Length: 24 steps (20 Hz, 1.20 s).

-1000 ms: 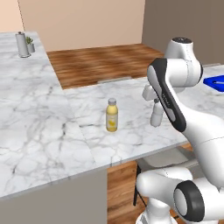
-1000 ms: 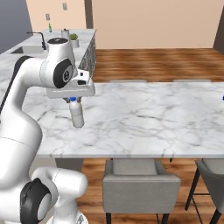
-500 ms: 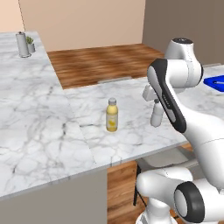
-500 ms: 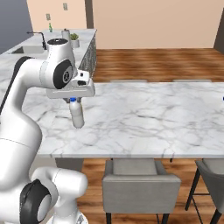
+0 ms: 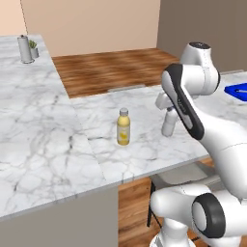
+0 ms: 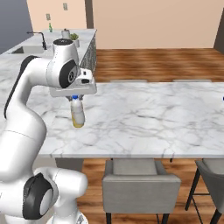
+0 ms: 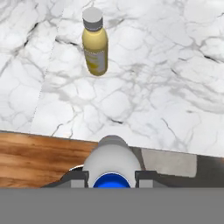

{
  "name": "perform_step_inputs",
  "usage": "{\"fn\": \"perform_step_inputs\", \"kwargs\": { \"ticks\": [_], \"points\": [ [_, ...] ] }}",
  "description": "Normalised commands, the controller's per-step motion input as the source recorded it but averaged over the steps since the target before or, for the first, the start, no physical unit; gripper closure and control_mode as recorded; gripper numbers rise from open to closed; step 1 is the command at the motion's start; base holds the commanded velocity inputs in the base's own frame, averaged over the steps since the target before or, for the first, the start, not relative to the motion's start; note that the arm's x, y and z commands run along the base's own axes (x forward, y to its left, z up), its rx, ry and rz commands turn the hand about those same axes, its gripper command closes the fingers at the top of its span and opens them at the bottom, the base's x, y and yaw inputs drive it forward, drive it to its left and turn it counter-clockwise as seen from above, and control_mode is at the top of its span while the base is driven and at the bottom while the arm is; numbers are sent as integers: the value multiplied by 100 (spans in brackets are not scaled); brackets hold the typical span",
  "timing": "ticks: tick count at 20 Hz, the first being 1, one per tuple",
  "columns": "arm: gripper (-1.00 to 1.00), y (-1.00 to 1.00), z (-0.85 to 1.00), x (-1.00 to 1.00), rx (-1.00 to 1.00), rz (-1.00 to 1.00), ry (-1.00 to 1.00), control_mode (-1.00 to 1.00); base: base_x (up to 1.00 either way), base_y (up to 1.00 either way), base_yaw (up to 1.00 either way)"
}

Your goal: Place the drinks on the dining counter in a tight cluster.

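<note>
My gripper (image 7: 112, 177) is shut on the neck of the white bottle (image 7: 112, 159) with a blue cap, which hangs upright near the dining counter's (image 7: 153, 87) stool-side edge. From the sides, the gripper (image 5: 170, 109) (image 6: 75, 97) holds this white bottle (image 5: 168, 124) (image 6: 77, 110) low over the marble; I cannot tell whether it touches the marble. The yellow juice bottle (image 5: 123, 127) (image 7: 95, 43) stands upright on the dining counter (image 5: 144, 154) (image 6: 153, 118), a short way beyond the held one. A slim green bottle (image 6: 50, 27) stands far back near the sink.
Grey stools (image 6: 135, 183) (image 6: 212, 175) are tucked under the counter's near edge. A grey canister (image 5: 22, 48) and a small plant (image 5: 33, 48) sit at the far end of the adjoining marble top. A blue object (image 5: 236, 89) lies at the right. A faucet (image 6: 41, 38) rises at the back left.
</note>
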Motion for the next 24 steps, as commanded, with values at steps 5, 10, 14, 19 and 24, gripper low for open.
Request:
{"fn": "perform_step_inputs", "kwargs": {
  "ticks": [5,10,14,19,24],
  "points": [
    [100,0,0,85,0,21,0,-100,0,0,0],
    [100,0,-18,91,-2,7,-1,-100,0,0,0],
    [100,0,-14,39,-6,0,0,-100,0,0,0],
    [100,0,-38,17,-3,0,4,-100,0,0,0],
    [100,0,-72,2,0,0,5,-100,0,0,0]
  ]
}}
